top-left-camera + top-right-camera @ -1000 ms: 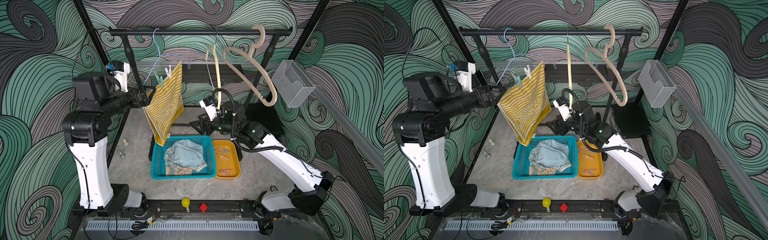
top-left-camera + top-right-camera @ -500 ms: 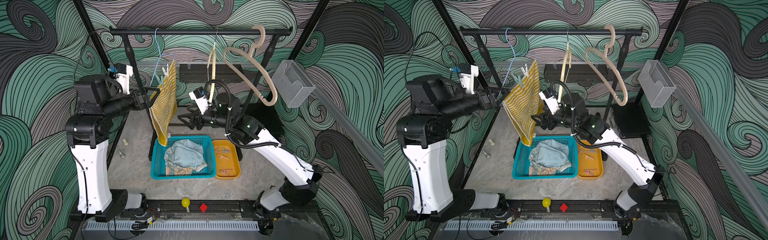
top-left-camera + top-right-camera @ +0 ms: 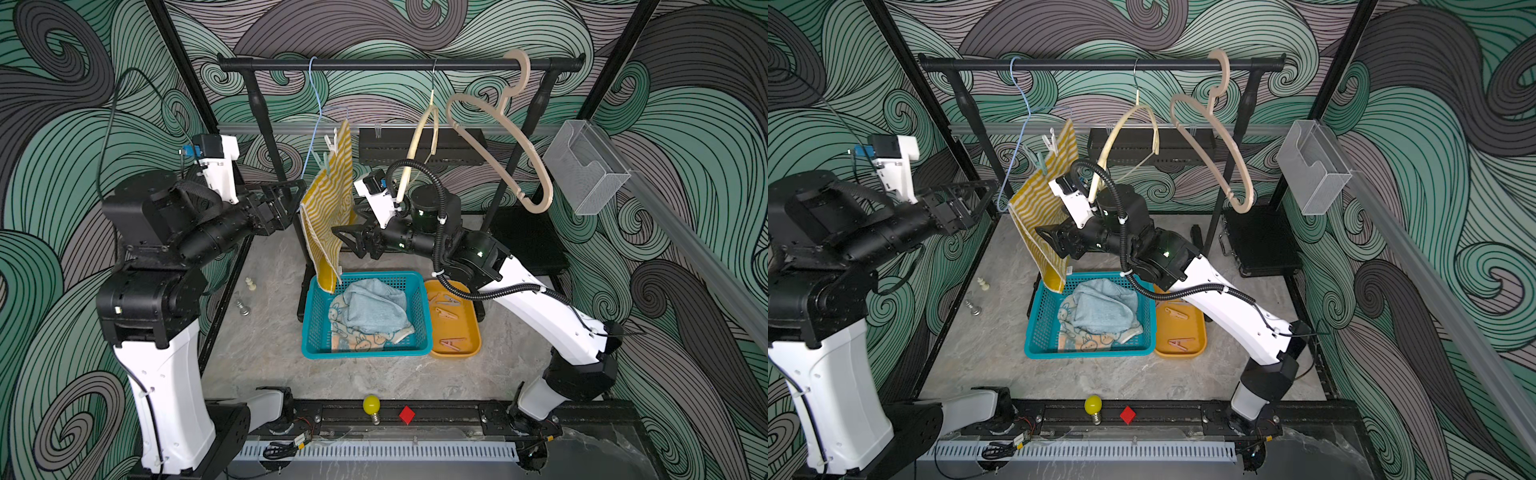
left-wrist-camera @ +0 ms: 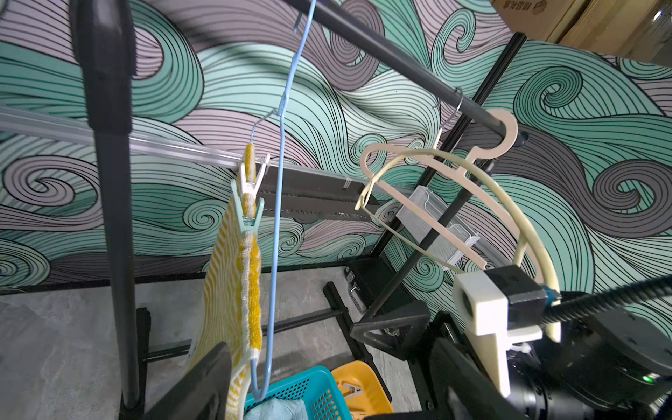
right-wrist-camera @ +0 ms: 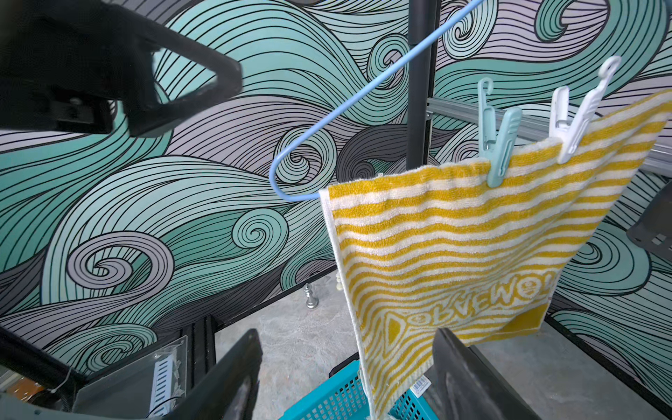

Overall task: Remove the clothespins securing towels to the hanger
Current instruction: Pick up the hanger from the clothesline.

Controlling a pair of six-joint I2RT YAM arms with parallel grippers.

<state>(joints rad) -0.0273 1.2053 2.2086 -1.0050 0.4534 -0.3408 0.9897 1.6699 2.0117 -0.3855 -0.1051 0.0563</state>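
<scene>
Yellow striped towel (image 3: pixel 328 216) hangs on a blue wire hanger (image 3: pixel 314 108) straight above the back left corner of the teal basket (image 3: pixel 316 328). Its lower corner dips to the basket rim. Two clothespins pin its top edge to the hanger, a mint one (image 5: pixel 498 145) and a white one (image 5: pixel 578 116), side by side. The mint pin is lower on the sloped hanger wire, the white one higher. Both are clipped on and both are high above the basket.

Left gripper (image 3: pixel 300 199) is up above the basket's left side, just beside the towel. Its jaws are apart and it holds nothing. Right gripper (image 3: pixel 347 241) is above the basket's back edge, on the opposite face of the towel and lower than the pins. Its jaws are also apart and it grips nothing. In the right wrist view the towel's bottom edge hangs in the gap between the fingers (image 5: pixel 236 371). Cannot tell if the cloth touches them.

Inside the basket are a light blue towel (image 3: pixel 374 307) on top and a bunny print towel (image 3: pixel 357 338) under it. An orange tray (image 3: pixel 469 332) touches the basket's right side, with a few loose clothespins (image 3: pixel 446 313) lying flat in it.
</scene>
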